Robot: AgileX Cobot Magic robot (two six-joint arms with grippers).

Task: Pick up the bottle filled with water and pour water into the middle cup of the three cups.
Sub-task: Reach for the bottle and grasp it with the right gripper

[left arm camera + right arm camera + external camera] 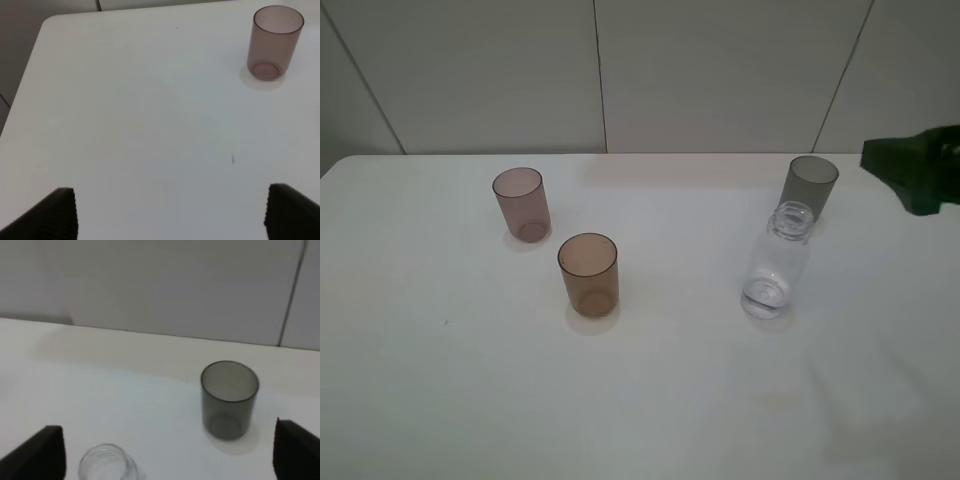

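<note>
Bottle [777, 262] is standing upright on the right of the surface [670, 400], just on the near side of the grey cup [810, 185]. The right claw [167, 447] is hovering wide open, gripping nothing. I'd be easing it around the bottle's body, staying off that cup. The left claw [170, 210] is sitting open too, and the amber cup [588, 275] is waiting further left.
</note>
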